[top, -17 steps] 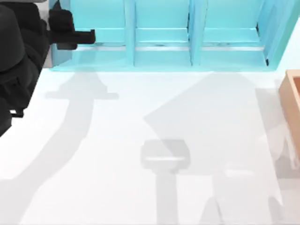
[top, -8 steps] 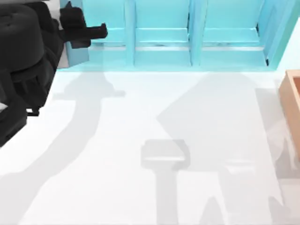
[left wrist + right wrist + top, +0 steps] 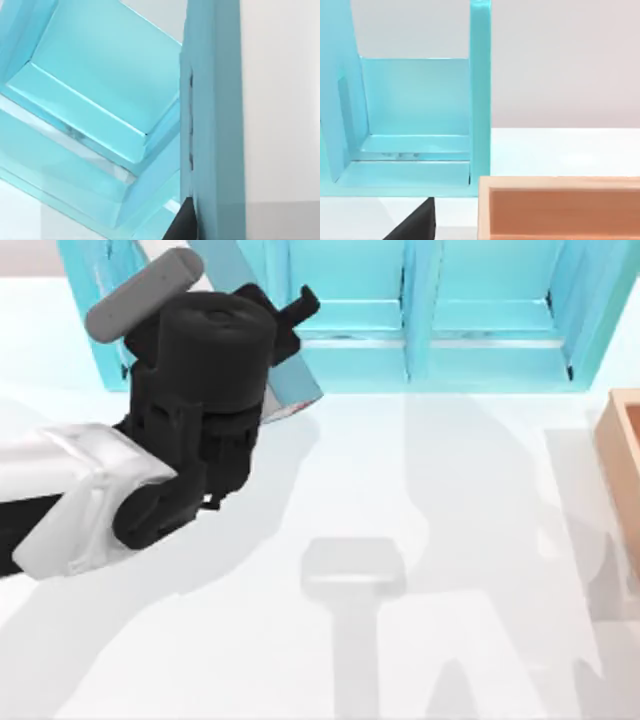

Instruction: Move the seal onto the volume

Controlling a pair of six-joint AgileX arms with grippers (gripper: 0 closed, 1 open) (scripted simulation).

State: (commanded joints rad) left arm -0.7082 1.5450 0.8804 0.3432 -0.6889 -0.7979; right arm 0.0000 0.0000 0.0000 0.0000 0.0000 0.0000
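Note:
The volume [image 3: 286, 372], a teal-blue book with a pale page edge, hangs tilted in front of the shelf's left end. My left gripper [image 3: 298, 312] is shut on it, and the bulky black wrist covers much of it from above. In the left wrist view the volume [image 3: 215, 125] stands as a teal slab right beside a dark fingertip [image 3: 183, 225]. My right gripper [image 3: 417, 224] appears as a dark shape at the edge of its wrist view, facing the shelf and the box. The seal is out of view.
A big teal shelf unit [image 3: 420, 330] with several compartments runs along the table's far edge, also seen as the shelf [image 3: 415, 100]. An orange-brown wooden box [image 3: 625, 465] stands at the right edge, close before the right wrist camera as the box [image 3: 560, 210]. White tabletop [image 3: 400, 540] lies between them.
My left arm has swung from the far left corner rightward and over the table. The volume came away from the shelf's left end with it and now hangs tilted.

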